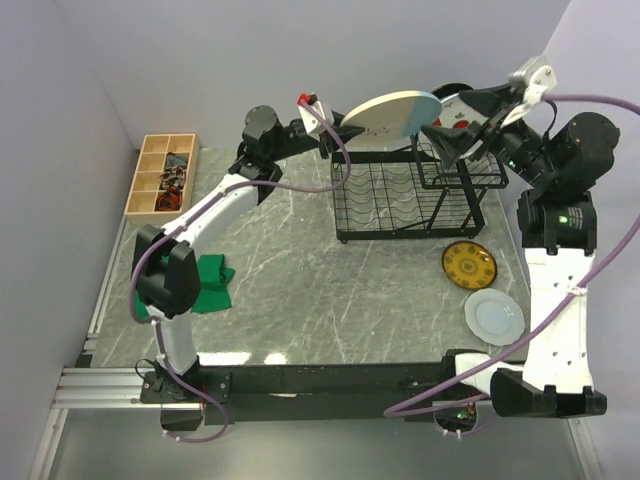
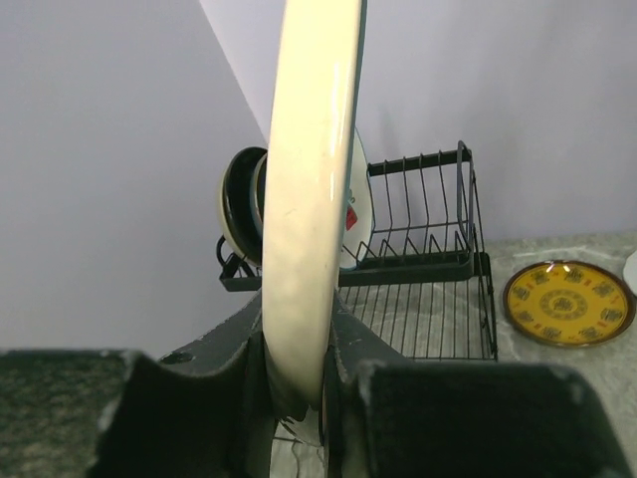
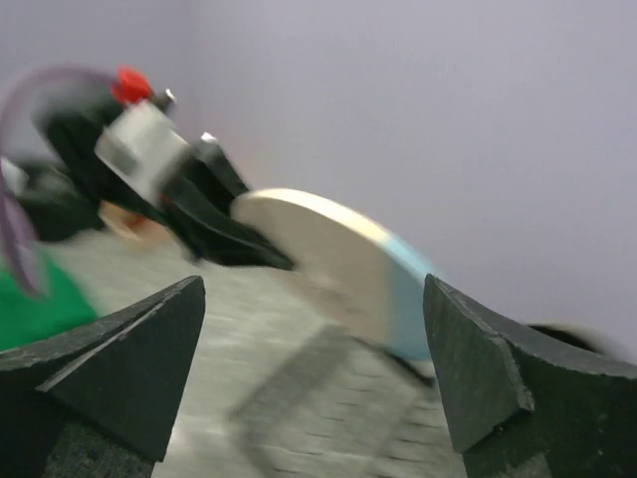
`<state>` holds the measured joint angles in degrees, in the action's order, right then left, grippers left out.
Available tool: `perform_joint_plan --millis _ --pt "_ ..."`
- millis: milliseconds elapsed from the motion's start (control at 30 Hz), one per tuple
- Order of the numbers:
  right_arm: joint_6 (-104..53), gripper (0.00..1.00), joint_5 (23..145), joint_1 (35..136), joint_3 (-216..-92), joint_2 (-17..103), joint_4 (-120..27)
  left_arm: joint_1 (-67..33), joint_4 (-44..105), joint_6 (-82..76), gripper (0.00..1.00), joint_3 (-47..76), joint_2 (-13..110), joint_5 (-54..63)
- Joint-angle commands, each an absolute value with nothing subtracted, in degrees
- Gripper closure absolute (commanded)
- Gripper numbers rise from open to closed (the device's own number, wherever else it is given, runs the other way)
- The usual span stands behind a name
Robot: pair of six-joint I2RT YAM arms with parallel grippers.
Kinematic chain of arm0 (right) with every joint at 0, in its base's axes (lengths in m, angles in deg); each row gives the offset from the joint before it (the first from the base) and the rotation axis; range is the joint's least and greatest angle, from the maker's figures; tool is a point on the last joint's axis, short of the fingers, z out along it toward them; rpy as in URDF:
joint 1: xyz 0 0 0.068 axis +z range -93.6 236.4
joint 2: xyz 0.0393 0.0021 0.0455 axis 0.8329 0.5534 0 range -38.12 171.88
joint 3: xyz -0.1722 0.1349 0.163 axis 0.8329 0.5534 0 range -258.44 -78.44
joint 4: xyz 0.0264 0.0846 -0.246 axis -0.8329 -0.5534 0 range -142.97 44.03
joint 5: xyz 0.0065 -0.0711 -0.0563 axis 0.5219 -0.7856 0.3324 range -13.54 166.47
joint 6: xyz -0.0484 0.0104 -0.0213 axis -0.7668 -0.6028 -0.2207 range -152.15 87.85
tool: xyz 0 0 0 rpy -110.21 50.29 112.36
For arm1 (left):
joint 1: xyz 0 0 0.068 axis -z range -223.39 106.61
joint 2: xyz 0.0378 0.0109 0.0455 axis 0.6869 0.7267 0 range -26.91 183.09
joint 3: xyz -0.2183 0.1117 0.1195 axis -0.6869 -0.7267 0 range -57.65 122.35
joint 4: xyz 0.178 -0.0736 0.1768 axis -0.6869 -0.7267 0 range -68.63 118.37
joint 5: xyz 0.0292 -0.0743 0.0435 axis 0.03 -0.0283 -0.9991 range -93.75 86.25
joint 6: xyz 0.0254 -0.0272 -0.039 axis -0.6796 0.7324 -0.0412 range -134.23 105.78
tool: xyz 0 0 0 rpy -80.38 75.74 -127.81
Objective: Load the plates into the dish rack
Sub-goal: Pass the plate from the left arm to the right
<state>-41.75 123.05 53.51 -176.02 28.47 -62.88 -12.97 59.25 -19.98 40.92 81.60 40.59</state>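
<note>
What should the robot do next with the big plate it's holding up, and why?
Probably pass the cream-and-blue plate from the left gripper to the right one. Only the left gripper grips the plate. The right gripper is open and apart from it, and the plate hangs high over the rack, where many slots look free.
</note>
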Motion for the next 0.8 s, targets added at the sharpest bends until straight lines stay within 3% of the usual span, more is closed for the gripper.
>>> perform_joint_plan --millis 0,67,133,333,533,767 --pt "1.6 0.07 125.9 53.2 -168.4 28.5 -46.3 -12.5 63.0 -28.2 0.99 39.7 71.7 37.1" --pt "19.2 0.12 123.1 53.5 -162.7 27.0 -38.2 -12.4 61.2 -31.1 0.99 37.8 70.5 36.5" --pt "19.2 0.09 112.7 56.0 -163.1 26.1 -44.1 -12.4 59.9 -32.4 0.99 36.9 69.2 36.2" --pt "33.4 0.03 98.3 61.4 -170.6 31.4 -60.6 -11.7 59.6 -34.7 0.99 34.5 67.2 34.0" --pt "45.3 0.02 93.6 65.4 -176.8 34.7 -67.7 -9.7 53.3 -40.3 0.99 35.7 67.3 32.1" --pt "48.4 0.13 91.3 67.0 -176.9 34.9 -76.6 -8.5 49.7 -44.4 0.99 37.8 67.4 29.7"
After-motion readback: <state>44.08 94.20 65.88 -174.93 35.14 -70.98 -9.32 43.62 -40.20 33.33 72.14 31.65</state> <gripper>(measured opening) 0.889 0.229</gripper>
